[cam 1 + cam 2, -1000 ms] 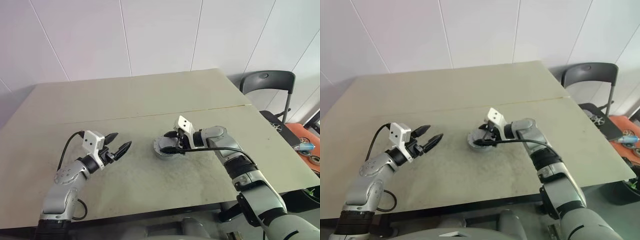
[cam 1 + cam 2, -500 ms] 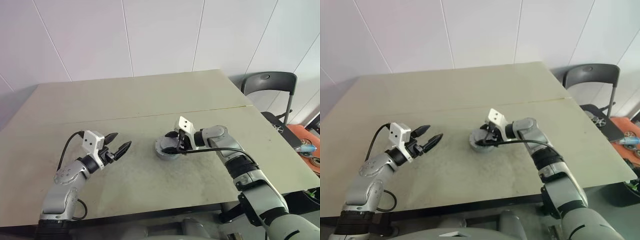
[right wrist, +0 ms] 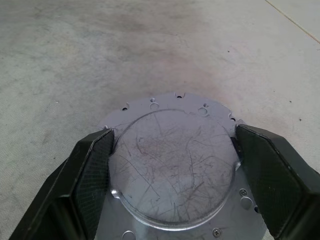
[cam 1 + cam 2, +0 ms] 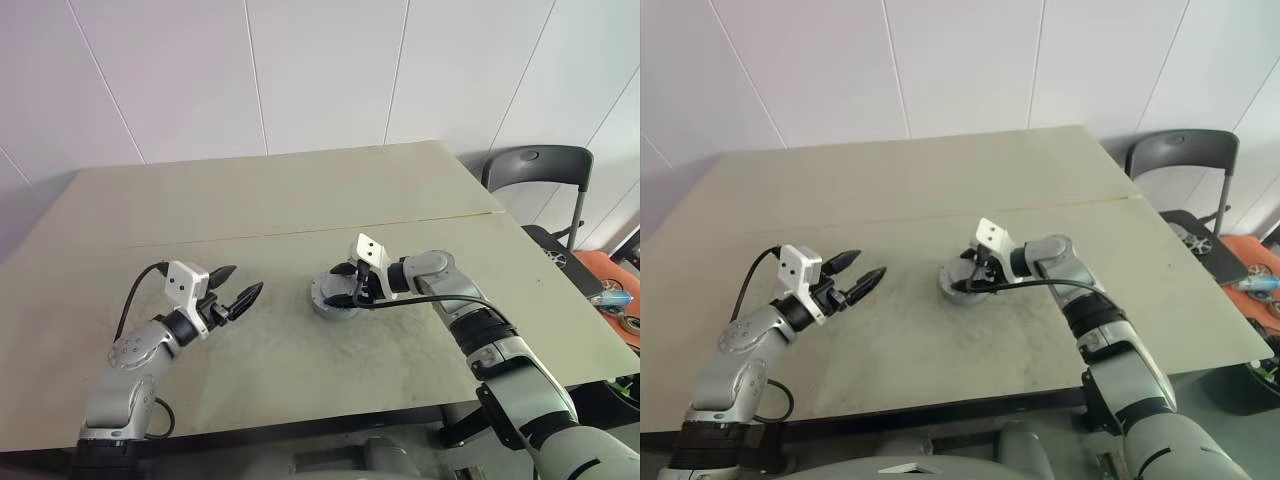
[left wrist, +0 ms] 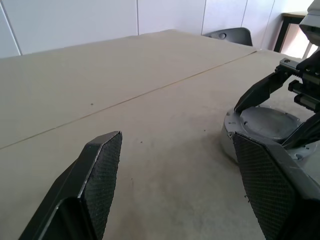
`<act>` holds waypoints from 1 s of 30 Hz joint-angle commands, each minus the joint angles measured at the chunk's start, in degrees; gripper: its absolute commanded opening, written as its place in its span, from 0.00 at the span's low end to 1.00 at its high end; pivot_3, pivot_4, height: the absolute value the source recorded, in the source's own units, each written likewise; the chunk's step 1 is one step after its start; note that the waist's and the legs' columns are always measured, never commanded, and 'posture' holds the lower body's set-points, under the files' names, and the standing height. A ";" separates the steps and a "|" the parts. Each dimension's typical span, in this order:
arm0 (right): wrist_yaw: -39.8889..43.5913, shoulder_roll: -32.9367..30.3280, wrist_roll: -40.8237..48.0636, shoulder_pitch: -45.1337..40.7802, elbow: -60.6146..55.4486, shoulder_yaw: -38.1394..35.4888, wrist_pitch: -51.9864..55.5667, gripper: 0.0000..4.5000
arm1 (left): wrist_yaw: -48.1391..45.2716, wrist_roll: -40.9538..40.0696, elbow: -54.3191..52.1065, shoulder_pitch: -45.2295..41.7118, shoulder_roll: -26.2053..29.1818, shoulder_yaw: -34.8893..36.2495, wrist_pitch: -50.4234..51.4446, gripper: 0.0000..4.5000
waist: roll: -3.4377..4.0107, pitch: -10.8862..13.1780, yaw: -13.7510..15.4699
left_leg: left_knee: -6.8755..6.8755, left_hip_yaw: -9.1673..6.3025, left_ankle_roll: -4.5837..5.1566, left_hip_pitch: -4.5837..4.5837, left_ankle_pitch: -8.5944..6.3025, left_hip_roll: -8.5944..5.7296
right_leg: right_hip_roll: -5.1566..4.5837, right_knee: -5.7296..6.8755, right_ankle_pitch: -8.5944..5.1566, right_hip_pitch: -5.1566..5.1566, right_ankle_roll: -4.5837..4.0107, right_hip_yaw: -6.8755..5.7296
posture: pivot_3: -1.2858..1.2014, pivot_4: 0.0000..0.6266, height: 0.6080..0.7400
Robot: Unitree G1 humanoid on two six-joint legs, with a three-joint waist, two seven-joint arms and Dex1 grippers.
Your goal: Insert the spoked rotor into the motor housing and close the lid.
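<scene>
A short round grey drum, the motor housing (image 4: 322,299), sits mid-table. The scratched grey lid (image 3: 172,165) lies flat on top of it. My right gripper (image 4: 345,286) reaches in from the right and angles down. Its two fingers (image 3: 92,165) stand wide, one pressed against each side of the lid's raised centre. The spoked rotor is hidden. My left gripper (image 4: 238,285) hovers a hand's width to the left of the housing. It is open and empty, and points toward the housing (image 5: 231,142).
The beige table (image 4: 250,200) has a seam running across its middle. A dark chair (image 4: 535,165) stands past the far right corner. Beside the table on the right lies an orange tray with small parts (image 4: 615,290).
</scene>
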 commanded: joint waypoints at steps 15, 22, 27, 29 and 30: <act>-2.29 -0.53 -3.09 0.90 2.59 1.42 1.32 0.79 | -4.37 3.60 16.46 -14.65 -11.85 -9.60 -4.30 0.07 | 0.03 0.00 -0.11 | -0.09 -0.04 0.01 0.58 -0.01 0.00 | 0.01 -0.24 -0.02 0.62 0.04 -0.01 | 0.52 0.00 1.00; -2.58 -0.28 -2.89 1.55 1.56 1.36 1.86 0.79 | -4.92 8.26 22.62 -17.64 -14.62 -13.61 -6.42 0.00 | 0.05 -0.01 -0.16 | -0.10 -0.07 0.03 0.62 -0.02 0.01 | 0.02 -0.38 -0.03 0.73 0.05 -0.03 | 0.52 0.00 1.00; -4.69 0.43 -2.82 1.57 1.18 0.42 1.22 0.79 | -1.41 13.88 30.50 -19.66 -15.09 -16.74 -2.37 0.00 | 0.06 -0.02 -0.14 | -0.10 -0.09 0.04 0.62 -0.03 0.02 | 0.03 -0.41 -0.02 0.75 0.05 -0.04 | 0.52 0.00 1.00; -4.88 0.65 -2.51 1.45 0.93 -0.06 1.35 0.79 | 0.69 17.04 34.09 -20.21 -14.77 -18.25 -1.42 0.00 | 0.13 -0.08 -0.09 | -0.10 -0.10 0.04 0.66 -0.02 0.02 | 0.04 -0.42 -0.03 0.93 0.05 -0.04 | 0.52 0.00 1.00; -4.87 0.62 -2.50 1.41 0.87 -0.11 1.42 0.79 | 0.39 16.59 34.19 -20.00 -15.06 -18.16 -1.03 0.00 | 0.21 -0.11 -0.12 | -0.11 -0.12 0.04 0.66 -0.03 0.02 | 0.04 -0.44 -0.05 1.10 0.05 -0.05 | 0.52 0.00 1.00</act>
